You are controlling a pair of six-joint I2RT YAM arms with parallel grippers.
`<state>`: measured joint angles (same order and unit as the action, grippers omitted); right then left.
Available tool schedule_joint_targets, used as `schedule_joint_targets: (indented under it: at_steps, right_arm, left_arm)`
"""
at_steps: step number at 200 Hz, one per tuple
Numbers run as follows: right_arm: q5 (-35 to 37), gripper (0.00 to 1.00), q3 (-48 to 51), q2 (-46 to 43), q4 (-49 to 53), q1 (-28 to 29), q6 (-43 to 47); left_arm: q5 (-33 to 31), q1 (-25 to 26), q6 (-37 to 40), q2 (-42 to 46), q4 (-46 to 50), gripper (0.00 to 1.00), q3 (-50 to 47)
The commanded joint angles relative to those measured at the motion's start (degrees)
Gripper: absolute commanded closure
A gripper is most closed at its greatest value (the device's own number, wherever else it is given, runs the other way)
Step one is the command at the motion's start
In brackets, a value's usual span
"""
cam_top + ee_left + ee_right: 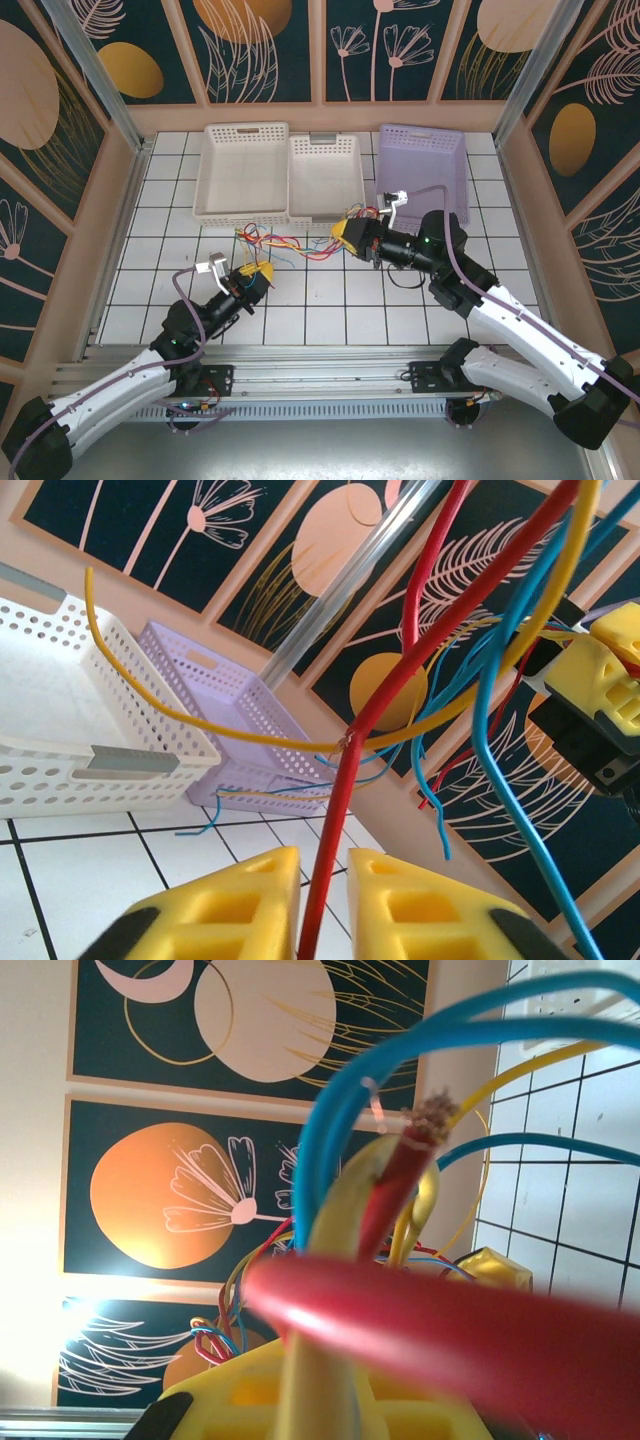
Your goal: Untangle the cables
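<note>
Left wrist view: left tool [322, 865] pinches a red cable [440, 632]; overhead, right tool [345, 236] clamps the cables [292, 244] mid-table.

the cables [343, 780] wear smooth, glossy plastic sheathing in red, blue and yellow; in the upper centre of the right wrist view one red cut end shows frayed bare strands. the fingers [240, 905] of the left gripper [322, 900] are matt yellow plastic. the baskets [247, 127] are dull perforated plastic. the table [160, 262] is smooth and white, its front rail [320, 362] brushed metal.
</note>
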<state>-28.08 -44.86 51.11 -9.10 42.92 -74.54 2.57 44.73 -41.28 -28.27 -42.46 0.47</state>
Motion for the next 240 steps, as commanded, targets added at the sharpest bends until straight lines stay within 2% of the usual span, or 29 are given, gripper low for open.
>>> schedule_joint_targets:
  at_steps: [1, 12, 29, 84, 108, 125, 161, 240]
  right_arm:
    - [0.5, 1.0, 0.4, 0.5, -4.4, 0.9, -0.8]
    - [0.7, 1.0, 0.5, 0.5, -4.6, 1.1, -0.8]
    - [0.8, 1.0, 1.1, 0.6, -4.9, 1.2, -0.8]
    - [2.8, 1.0, 4.5, -0.2, -3.4, 0.8, 0.0]
    - [5.5, 1.0, 7.2, -1.1, -0.4, -0.6, 1.3]
    - [7.6, 1.0, 9.5, -1.8, 2.0, -2.3, 2.3]
    - [7.3, 1.0, 13.9, -1.0, 3.6, -7.3, 3.8]
    - [8.4, 1.0, 20.1, 1.9, 6.2, -15.0, 9.8]
  left_arm:
    - [0.8, -0.1, 0.1, 0.2, -2.4, 0.83, 0.1]
    - [0.6, -0.1, 0.1, 0.3, -2.2, 0.86, 0.3]
    - [0.5, -0.1, 0.3, 0.5, -2.0, 1.0, 0.3]
    - [-0.5, -0.1, -0.3, 3.9, 2.1, 1.0, 0.3]
    - [-0.5, -0.1, -1.2, 4.8, 8.8, 1.0, 1.8]
    - [0.3, -0.1, -1.7, 3.6, 14.5, 1.0, 3.5]
    - [0.7, -0.1, -2.8, -2.0, 24.0, 1.0, 7.2]
    - [-1.6, -0.1, -4.5, -8.1, 35.9, 1.0, 11.7]
